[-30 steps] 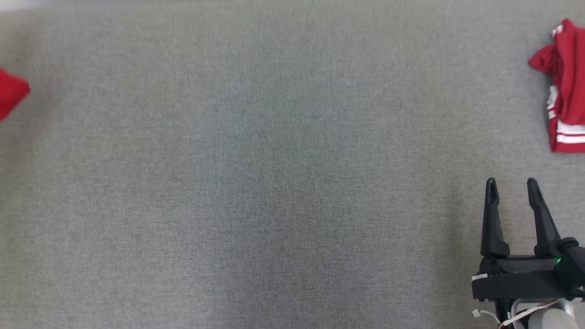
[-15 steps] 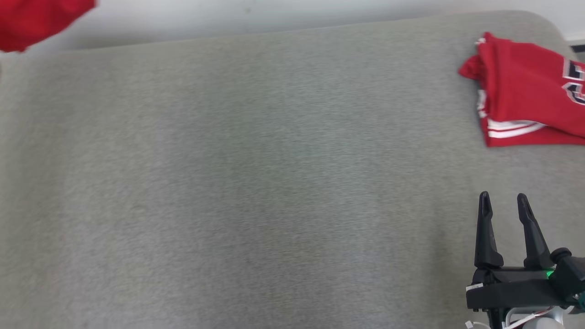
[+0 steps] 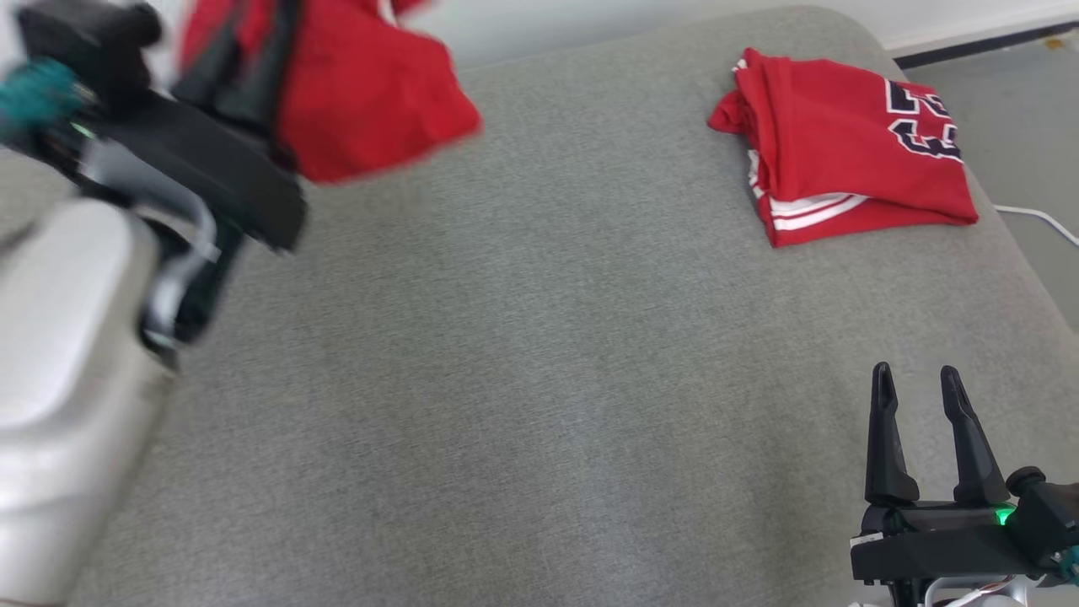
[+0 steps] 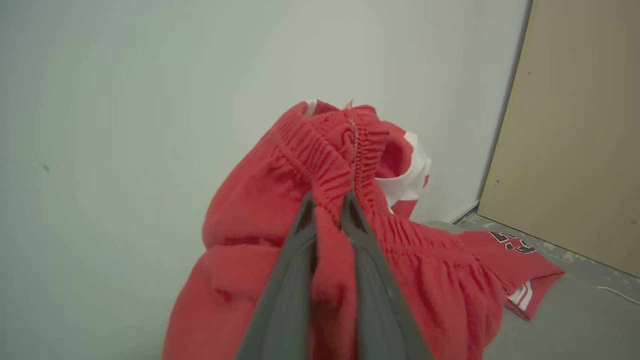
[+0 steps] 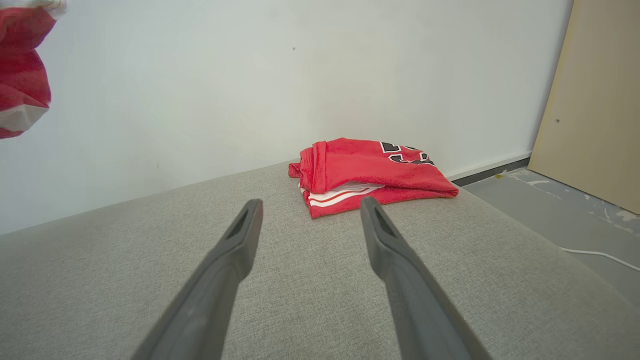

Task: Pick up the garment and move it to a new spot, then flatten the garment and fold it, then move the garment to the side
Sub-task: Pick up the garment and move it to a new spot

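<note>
The garment (image 3: 362,101) is a bunched red piece with an elastic waistband and some white trim. It hangs in the air over the back left of the grey padded surface (image 3: 539,354). My left gripper (image 3: 253,38) is shut on it, the two fingers pinching the waistband (image 4: 320,165) in the left wrist view, where the gripper (image 4: 328,200) points at a white wall. The garment (image 5: 20,70) also shows at the right wrist view's upper left. My right gripper (image 3: 915,375) stands open and holds nothing near the front right, low over the surface (image 5: 308,205).
A folded red jersey (image 3: 843,143) with black numbers and white stripes lies at the back right corner, ahead of my right gripper (image 5: 370,170). Beyond the surface's right edge are grey floor (image 3: 1028,110), a white cable (image 3: 1033,215) and a beige panel (image 5: 600,100).
The head camera has swung, bringing the surface's far edge and wall into view. My left arm with the red garment now shows large at the upper left. The right gripper stays open.
</note>
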Controlling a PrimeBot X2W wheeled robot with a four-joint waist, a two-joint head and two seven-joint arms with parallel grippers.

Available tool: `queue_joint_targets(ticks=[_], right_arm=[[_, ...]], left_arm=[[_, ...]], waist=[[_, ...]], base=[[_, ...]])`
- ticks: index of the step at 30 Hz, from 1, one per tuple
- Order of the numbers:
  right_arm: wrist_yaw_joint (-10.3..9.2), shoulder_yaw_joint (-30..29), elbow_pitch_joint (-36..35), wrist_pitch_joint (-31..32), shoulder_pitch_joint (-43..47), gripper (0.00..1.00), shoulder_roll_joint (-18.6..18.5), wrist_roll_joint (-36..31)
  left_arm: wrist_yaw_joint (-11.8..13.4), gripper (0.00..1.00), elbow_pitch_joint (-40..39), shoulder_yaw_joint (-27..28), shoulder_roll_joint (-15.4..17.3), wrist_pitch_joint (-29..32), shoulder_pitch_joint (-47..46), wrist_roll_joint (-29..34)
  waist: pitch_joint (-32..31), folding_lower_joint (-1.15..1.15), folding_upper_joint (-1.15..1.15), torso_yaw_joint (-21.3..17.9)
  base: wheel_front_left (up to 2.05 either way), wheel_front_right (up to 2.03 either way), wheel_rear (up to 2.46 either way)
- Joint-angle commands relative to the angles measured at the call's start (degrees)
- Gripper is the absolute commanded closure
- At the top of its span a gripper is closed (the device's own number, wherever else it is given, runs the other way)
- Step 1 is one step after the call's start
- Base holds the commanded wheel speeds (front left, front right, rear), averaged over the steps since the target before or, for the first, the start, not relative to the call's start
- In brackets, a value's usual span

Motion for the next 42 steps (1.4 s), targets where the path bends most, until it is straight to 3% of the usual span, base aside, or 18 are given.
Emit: queue_joint_targets(ticks=[1, 10, 19, 21, 22, 28, 35, 42], right_arm=[[-0.13, 0.13, -0.11, -0.04, 0.08, 0.0, 0.01, 0.41], [-0.13, 2.48, 0.52, -0.04, -1.43, 0.0, 0.01, 0.89], [-0.13, 5.81, 1.13, -0.04, -3.35, 0.0, 0.02, 1.86], [-0.13, 6.22, 1.33, -0.04, -3.58, 0.0, -0.02, 1.88], [-0.13, 6.28, 1.48, -0.04, -3.66, 0.0, -0.01, 1.77], [-0.13, 5.45, 2.19, -0.04, -2.56, 0.0, -0.02, 0.27], [-0.13, 4.42, 2.01, -0.03, -1.12, 0.0, 0.0, -1.07], [-0.13, 3.95, 2.03, -0.03, 0.04, 0.0, 0.01, -1.92]], left_arm=[[0.09, 1.0, 0.06, -0.21, -0.17, -0.22, 1.19, 0.26], [0.51, 1.0, 3.68, -4.17, -4.35, -3.58, 10.41, -0.23], [-0.08, 1.0, 12.46, -7.12, -7.64, -7.75, 17.02, 0.4], [-0.45, 0.47, 14.61, -7.91, -8.56, -8.56, 17.27, 1.22], [-0.76, 0.0, 15.51, -8.07, -9.1, -8.89, 17.18, 1.43], [-0.47, 0.0, 15.39, -4.83, -9.99, -10.43, 16.18, 3.74], [1.53, 0.0, 3.85, 6.66, -8.34, -10.37, 22.46, 10.48], [1.84, 0.0, -4.72, 16.87, -7.35, -10.37, 31.49, 15.97]], waist=[[0.43, 0.0, 0.0, -0.68], [2.01, 0.0, 0.0, -1.74], [3.22, 0.0, 0.0, -1.74], [2.93, 0.0, 0.0, -1.42], [2.7, 0.0, 0.0, -1.17], [-0.11, 0.0, 0.0, 1.85], [-3.66, 0.0, 0.0, 6.11], [-6.47, 0.0, 0.0, 9.82]], base=[[0.0, 0.0, 0.0], [0.0, 0.0, 0.0], [0.0, 0.0, 0.0], [0.0, 0.0, 0.0], [0.0, 0.0, 0.0], [0.0, 0.0, 0.0], [0.0, 0.0, 0.0], [0.0, 0.0, 0.0]])
